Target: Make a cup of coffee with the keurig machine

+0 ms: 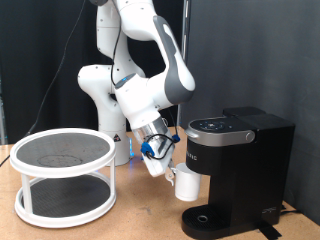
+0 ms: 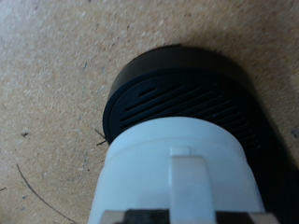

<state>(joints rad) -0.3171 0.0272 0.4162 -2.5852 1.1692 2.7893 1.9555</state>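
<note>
- Overall, a wooden table (image 1: 130, 222) is seen in the exterior view, with the keurig machine (image 1: 238, 172) standing toward that view's right and a white two-tier round stand (image 1: 64, 176) toward its left.
- Open tabletop is noted between the stand and the machine; the arm comes down into this gap from the robot base (image 1: 102, 100) behind it.
- A dark curtain is seen behind the whole setup, close behind the robot base.
- The machine's right side reaches almost to the exterior view's right edge, and its round drip base (image 1: 208, 220) sits near the view's bottom edge.
- The gripper (image 1: 168, 170) is found just beside the machine's front face, tilted down toward the exterior view's right.
- The cup (image 1: 187, 184) is recorded at the gripper's tip, raised above the drip base and under the machine's overhanging head, touching or almost touching the front.
- In the wrist view the cup (image 2: 177, 173) fills the lower frame close to the camera, with the black grated drip base (image 2: 187, 98) directly beyond it.
- Gripper fingers are closed on the cup's handle, holding the cup.
- Bare table surface (image 2: 56, 84) is seen around the drip base in the wrist view.
</note>
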